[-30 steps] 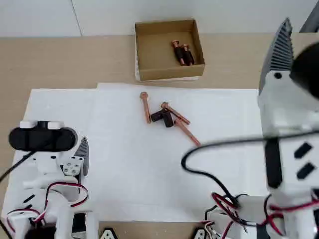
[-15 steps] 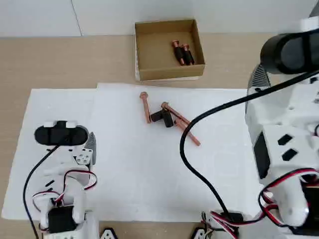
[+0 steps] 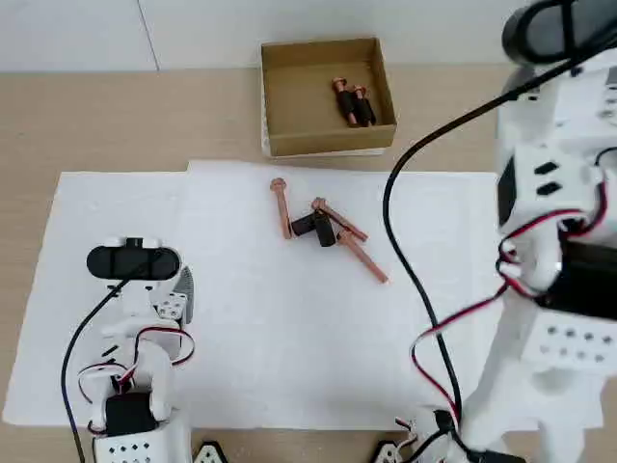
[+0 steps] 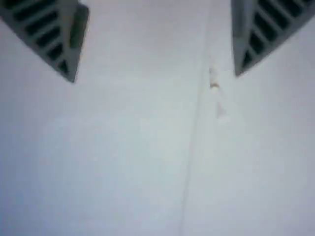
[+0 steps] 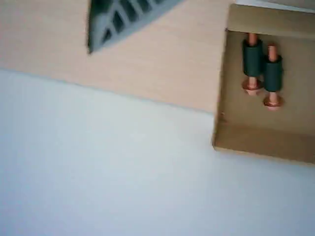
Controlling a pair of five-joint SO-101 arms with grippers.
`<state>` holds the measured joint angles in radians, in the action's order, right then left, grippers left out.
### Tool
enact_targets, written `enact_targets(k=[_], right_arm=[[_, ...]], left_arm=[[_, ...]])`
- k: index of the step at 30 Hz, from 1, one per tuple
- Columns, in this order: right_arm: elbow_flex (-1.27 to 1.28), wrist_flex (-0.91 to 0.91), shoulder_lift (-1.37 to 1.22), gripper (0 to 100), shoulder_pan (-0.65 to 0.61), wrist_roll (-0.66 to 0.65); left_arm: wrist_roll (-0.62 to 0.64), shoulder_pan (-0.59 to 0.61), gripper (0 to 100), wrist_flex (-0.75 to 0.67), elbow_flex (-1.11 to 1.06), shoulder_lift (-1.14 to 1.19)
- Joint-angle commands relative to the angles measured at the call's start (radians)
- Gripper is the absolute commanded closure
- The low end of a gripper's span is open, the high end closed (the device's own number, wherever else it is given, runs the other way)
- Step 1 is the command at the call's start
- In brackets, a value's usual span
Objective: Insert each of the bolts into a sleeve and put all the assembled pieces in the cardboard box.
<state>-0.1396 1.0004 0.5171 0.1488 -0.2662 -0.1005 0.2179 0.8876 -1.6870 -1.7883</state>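
left claw (image 4: 155,76): wide open, empty, over sheet (image 4: 123,167)
right claw (image 5: 109,30): state can't tell
box (image 3: 278,143): two sleeved bolts (image 3: 351,102) inside
loose bolts (image 3: 364,260), sleeves (image 3: 310,227): mid-sheet

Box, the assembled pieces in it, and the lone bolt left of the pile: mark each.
Box (image 3: 301,96): high view, bare floor.
Assembled pieces (image 5: 252,51): right wrist view, one piece's dark sleeve.
Lone bolt (image 3: 282,210): high view, mid-shaft.
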Motion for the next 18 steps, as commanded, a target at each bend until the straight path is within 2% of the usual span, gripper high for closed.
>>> enact_targets(k=[1, 11, 18], right_arm=[[0.115, -0.143, -0.015, 75.3, 0.056, -0.041], [0.534, -0.625, -0.039, 75.3, 0.243, -0.044], [0.706, -0.964, -0.041, 75.3, 0.335, -0.046]], left_arm=[[0.0, -0.009, 80, -0.021, 0.004, -0.006], [0.0, -0.009, 80, -0.021, 0.004, -0.006], [0.0, -0.009, 80, -0.021, 0.004, -0.006]])
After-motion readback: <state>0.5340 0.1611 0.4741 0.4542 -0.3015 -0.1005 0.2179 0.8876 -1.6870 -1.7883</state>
